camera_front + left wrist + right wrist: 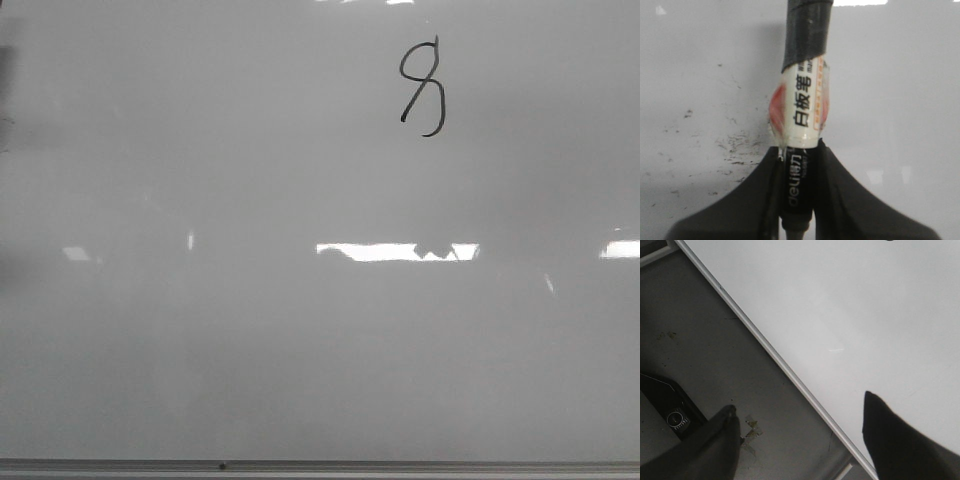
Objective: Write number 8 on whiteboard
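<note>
The left gripper (796,200) is clamped on a marker (802,115), its dark fingers (840,200) pressing the black lower barrel from both sides. Above them the marker shows a white label with black characters and an orange patch, then a black-wrapped upper part, all standing over the whiteboard (900,100), which carries faint dark specks nearby. The right gripper (800,430) has its fingers (890,440) spread wide apart and holds nothing; one fingertip lies over the whiteboard (840,305), the other over the dark surface (700,350) beside the board's rail (775,357). From the front, the whiteboard (200,150) fills the view, and the number 8 (422,88) sits near its top edge, right of centre, its lower loop left open.
</note>
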Available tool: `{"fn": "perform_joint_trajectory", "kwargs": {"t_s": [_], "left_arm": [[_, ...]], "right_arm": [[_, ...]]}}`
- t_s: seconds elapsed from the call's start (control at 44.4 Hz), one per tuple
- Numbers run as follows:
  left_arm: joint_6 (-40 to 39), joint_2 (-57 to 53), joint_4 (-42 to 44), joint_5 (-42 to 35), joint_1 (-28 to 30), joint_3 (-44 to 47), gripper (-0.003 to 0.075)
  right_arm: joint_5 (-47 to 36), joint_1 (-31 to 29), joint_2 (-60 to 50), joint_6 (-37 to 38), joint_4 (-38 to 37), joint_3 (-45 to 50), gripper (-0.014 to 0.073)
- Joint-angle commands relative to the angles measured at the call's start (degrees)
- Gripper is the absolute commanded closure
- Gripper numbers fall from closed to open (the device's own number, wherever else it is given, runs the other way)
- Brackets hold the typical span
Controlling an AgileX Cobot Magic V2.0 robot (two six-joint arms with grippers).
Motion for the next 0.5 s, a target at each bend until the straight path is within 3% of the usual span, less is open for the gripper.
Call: {"fn": "perform_joint_trajectory", "kwargs": {"t_s": [0.0, 0.225, 0.473], "left_arm": [[-0.1, 1.9, -0.6, -8.2, 0.1, -1.3, 0.0693], [-0.1, 7.7, -1.0, -12.5, 0.1, -1.5, 0.0658], [-0.1, 10.3, -1.0, -13.6, 0.1, -1.5, 0.043]], "right_arm": [[-2.8, -0.4, -0.2, 0.2, -0.5, -1.4, 0.0056], [-2.8, -0.4, -0.2, 0.3, -0.4, -1.4, 0.0056], [-2.8, -0.4, -0.2, 0.6, -0.2, -1.4, 0.0056]]}}
